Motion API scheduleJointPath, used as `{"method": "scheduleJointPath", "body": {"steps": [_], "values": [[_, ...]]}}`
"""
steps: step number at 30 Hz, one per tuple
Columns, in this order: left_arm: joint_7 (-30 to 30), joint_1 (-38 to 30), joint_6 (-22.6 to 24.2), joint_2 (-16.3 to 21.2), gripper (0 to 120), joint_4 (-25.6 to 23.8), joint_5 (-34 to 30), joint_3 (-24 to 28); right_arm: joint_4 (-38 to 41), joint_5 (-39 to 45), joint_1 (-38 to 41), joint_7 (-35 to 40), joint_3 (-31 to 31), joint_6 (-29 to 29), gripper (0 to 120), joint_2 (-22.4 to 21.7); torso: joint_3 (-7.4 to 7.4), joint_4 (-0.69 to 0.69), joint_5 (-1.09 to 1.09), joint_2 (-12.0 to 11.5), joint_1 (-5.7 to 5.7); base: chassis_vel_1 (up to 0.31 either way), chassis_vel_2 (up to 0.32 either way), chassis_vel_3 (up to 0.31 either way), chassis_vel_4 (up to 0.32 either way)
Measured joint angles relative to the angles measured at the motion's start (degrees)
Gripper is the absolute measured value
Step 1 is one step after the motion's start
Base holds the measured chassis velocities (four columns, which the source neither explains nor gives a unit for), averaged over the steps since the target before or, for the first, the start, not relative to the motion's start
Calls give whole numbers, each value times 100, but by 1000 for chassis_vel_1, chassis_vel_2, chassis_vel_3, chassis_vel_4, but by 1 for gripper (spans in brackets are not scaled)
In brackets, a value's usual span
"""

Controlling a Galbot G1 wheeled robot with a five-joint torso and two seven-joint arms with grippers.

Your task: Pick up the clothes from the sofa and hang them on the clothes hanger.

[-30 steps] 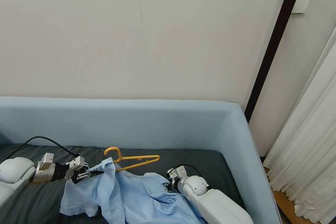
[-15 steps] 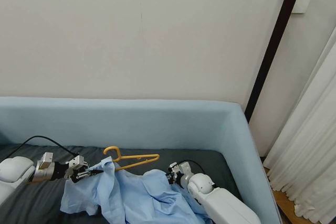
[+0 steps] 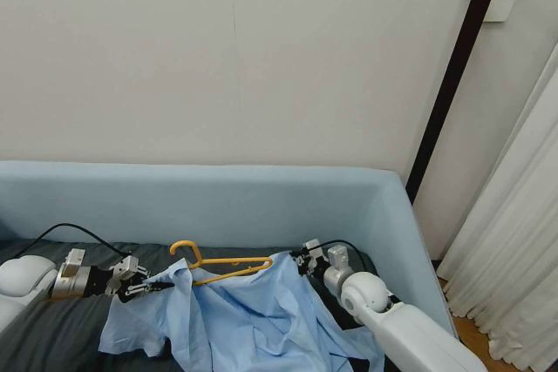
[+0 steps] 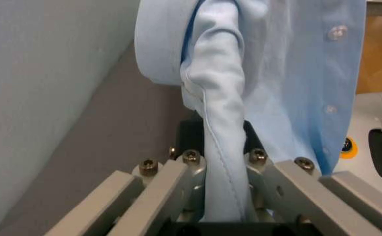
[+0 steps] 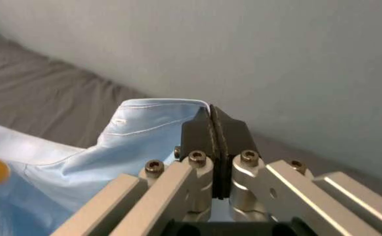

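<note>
**Operator:** Where is the shirt sitting?

**Spotter:** Your light blue shirt (image 3: 253, 320) is spread over the dark grey seat (image 3: 52, 337) of the sofa (image 3: 261, 206), towards its right half. Its upper edge is lifted and stretched between your two grippers, and the rest hangs in loose folds onto the seat.

**Operator:** And the hanger?

**Spotter:** The orange hanger (image 3: 222, 266) lies along that upper edge with its hook up at the left end. Its bar runs towards your right gripper and part of it is covered by cloth. I can't tell whether it is inside the neck opening.

**Operator:** What have my grippers got?

**Spotter:** Your left gripper (image 3: 148, 287) is low over the seat at the shirt's left corner. Its fingers (image 4: 191, 169) are pinched narrow on a seamed fold of the cloth. Your right gripper (image 3: 301, 260) is at the shirt's upper right corner with its black pads (image 5: 204, 130) pressed together on the hem.

**Operator:** How much room is there around them?

**Spotter:** The pale blue backrest (image 3: 105, 198) rises just behind the hanger and both grippers. The armrest (image 3: 410, 276) stands near your right gripper on its outer side, so that side is tight. To the left of your left gripper the seat is open, apart from a black cable (image 3: 61, 233) that loops above the wrist. Beyond the armrest are a dark post (image 3: 449, 84) and a white curtain (image 3: 514, 241), well apart from the shirt.
</note>
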Motion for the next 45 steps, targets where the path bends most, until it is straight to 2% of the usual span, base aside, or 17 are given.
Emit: {"method": "scheduleJointPath", "body": {"steps": [6, 9, 17, 21, 27, 33, 38, 45], "values": [[144, -460, 10, -7, 2, 59, -17, 425, 728, 94, -65, 88, 353, 42, 0, -270, 0, 0, -1, 0, 0, 0, 0, 0, 0], [220, -698, 43, -71, 2, 118, 171, 582, 1196, 111, -103, 37, 578, 57, 0, -413, 0, 1, -1, 0, 0, 0, 0, 0, 0], [33, -1192, 27, -312, 2, 452, 431, 912, 2171, 222, -303, -186, 1034, -5, 0, -928, 0, 1, 0, 0, 0, 0, 0, 0, 0], [-115, -1526, -7, -654, 2, 734, 583, 1096, 2935, 453, -621, -304, 1291, -20, 0, -1347, 0, -1, 0, 0, 0, 0, 0, 0, 0], [-301, -1678, 36, -993, 2, 764, 558, 1187, 3464, 739, -796, -341, 1303, 172, 0, -1566, 0, -1, 0, 0, 0, 0, 0, 0, 0], [-715, -1689, 258, -1347, 2, 384, 100, 1320, 3837, 887, -826, -528, 986, 694, 0, -1652, 0, 0, 1, 0, 0, 0, 0, 0, 0], [-1328, -1669, 450, -1601, 2, 28, -488, 1457, 3883, 764, -977, -854, 681, 1158, 0, -1696, 0, -1, 0, 0, 0, 0, 0, 0, 0], [-1590, -1843, 505, -1658, 2, -61, -970, 1438, 3846, 304, -1405, -1127, 699, 1220, 0, -1835, 1, 0, 0, 0, 1, 0, 0, 0, 0]]}}
